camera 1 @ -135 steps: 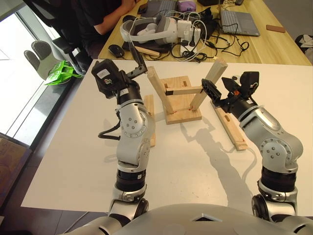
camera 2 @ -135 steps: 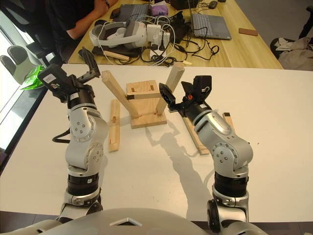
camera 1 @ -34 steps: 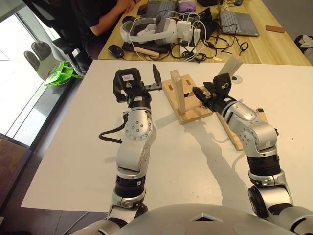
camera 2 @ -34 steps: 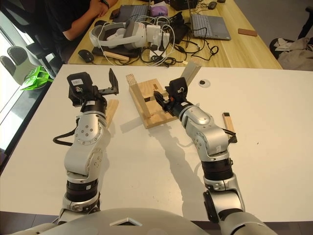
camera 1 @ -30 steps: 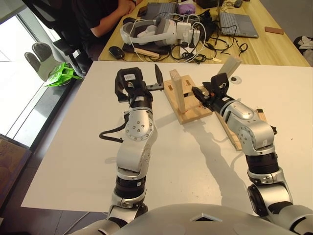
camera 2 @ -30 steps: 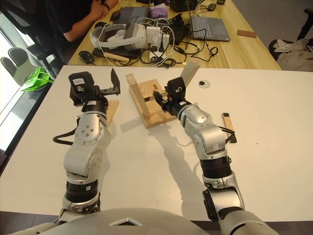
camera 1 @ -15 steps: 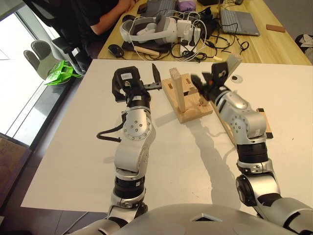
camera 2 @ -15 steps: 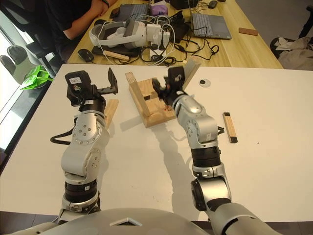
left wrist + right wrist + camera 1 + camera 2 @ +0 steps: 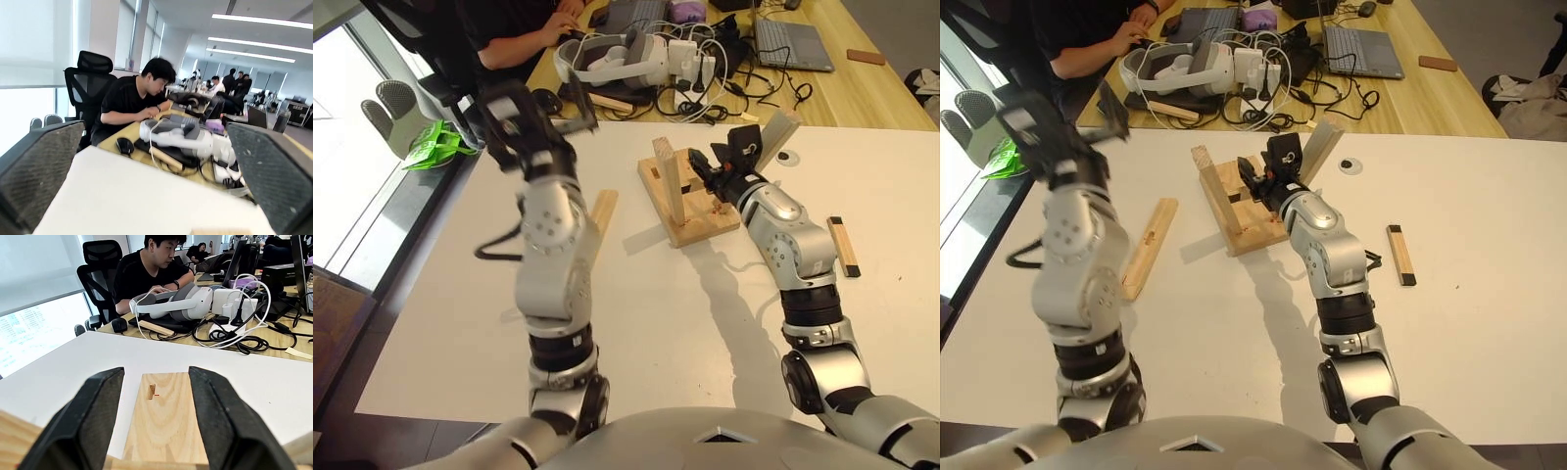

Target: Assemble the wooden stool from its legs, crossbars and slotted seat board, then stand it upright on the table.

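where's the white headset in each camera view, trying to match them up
Left eye view: headset on the wooden desk beyond the white table, upper left of centre.
Right eye view: same desk, upper left.
Left wrist view: on the desk past the table's far edge.
Right wrist view: on the desk beyond the seat board.
Shared landmark: wooden stick lying just before it.

One seat board [image 9: 705, 223], one loose crossbar [image 9: 842, 246], and four legs: upright leg [image 9: 672, 181], leaning leg [image 9: 781, 127], two flat legs [image 9: 603, 208].

Pale seat board [image 9: 705, 217] lies flat, two legs [image 9: 671, 181] rising from it; loose legs [image 9: 600, 213] and crossbar [image 9: 842, 246] lie apart.
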`<control>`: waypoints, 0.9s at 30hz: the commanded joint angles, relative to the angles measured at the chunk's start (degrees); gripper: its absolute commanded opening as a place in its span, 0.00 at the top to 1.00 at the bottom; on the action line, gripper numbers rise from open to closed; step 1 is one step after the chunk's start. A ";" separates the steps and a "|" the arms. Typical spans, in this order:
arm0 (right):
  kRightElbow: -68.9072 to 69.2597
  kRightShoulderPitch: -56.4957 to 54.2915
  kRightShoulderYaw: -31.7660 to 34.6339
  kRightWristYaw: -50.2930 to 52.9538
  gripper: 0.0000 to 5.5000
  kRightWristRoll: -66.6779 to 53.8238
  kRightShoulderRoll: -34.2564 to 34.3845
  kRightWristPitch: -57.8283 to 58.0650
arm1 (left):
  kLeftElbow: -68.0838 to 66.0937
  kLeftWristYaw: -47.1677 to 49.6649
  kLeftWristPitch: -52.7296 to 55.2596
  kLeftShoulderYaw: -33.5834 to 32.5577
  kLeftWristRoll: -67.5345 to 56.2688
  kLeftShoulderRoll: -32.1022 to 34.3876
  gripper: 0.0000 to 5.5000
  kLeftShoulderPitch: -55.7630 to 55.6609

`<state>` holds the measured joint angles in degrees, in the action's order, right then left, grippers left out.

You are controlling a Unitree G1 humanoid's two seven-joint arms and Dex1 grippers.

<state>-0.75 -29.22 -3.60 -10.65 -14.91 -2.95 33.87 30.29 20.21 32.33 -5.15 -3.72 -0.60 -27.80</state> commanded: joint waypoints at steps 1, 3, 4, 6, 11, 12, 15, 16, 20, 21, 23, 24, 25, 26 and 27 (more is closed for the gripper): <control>0.94 1.15 0.30 0.65 0.55 0.64 0.14 0.83 | -5.09 -8.46 -1.39 -6.40 -9.51 4.99 0.02 -21.43; 1.39 1.61 0.02 0.62 0.55 0.67 0.39 1.12 | -6.74 -11.30 -1.61 -7.07 -12.09 6.15 0.02 -25.32; 1.68 1.81 -0.25 0.53 0.55 0.71 0.46 1.30 | -7.30 -12.91 -1.58 -7.62 -14.23 6.40 0.02 -27.51; 2.14 2.09 -0.57 0.32 0.55 0.90 0.63 1.68 | -8.00 -16.01 -1.02 -9.03 -19.37 6.65 0.02 -31.18; 2.88 2.48 -0.66 0.30 0.55 1.26 0.25 2.47 | -8.14 -19.46 6.62 -10.24 -28.27 8.53 0.02 -29.92; 3.03 2.64 -0.62 0.41 0.55 1.38 0.08 2.64 | -7.34 -19.68 10.28 -9.15 -30.38 7.80 0.02 -25.58; 2.88 2.85 -0.16 1.06 0.55 2.21 -0.85 3.03 | -6.69 -18.63 16.48 -0.95 -30.15 4.26 0.02 -11.53; 2.17 2.58 -0.02 1.48 0.55 2.93 -1.31 3.06 | -8.48 -17.62 19.41 4.69 -28.77 2.64 0.02 -6.05; 0.70 1.45 0.57 1.74 0.55 3.96 -1.79 3.05 | -10.03 -16.39 21.24 21.25 -18.10 6.84 0.02 1.88; 0.73 1.53 0.87 1.89 0.55 4.07 -1.81 2.96 | -10.06 -16.58 21.45 22.05 -16.75 7.49 0.02 1.46; 0.48 1.46 1.49 2.16 0.55 4.08 -1.50 2.57 | -10.05 -16.36 19.29 20.39 -15.30 6.26 0.02 0.51; 0.35 1.34 1.61 2.21 0.55 4.05 -1.32 2.38 | -9.71 -15.98 16.90 18.75 -14.66 5.43 0.02 -0.33; 0.34 1.31 1.73 2.25 0.55 4.01 -1.18 2.27 | -9.48 -15.60 15.00 16.30 -14.70 4.50 0.02 -1.52; 0.36 1.31 1.79 2.25 0.55 3.99 -1.06 2.19 | -9.27 -15.39 13.59 14.42 -14.40 4.04 0.02 -2.51; 0.40 1.32 1.90 2.19 0.55 3.94 -0.95 2.04 | -8.89 -15.24 12.33 12.39 -14.40 3.69 0.02 -3.60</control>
<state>0.11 -27.40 -2.16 -8.61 -10.90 -4.29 35.58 21.07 4.44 46.75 10.53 -18.49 3.89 -28.78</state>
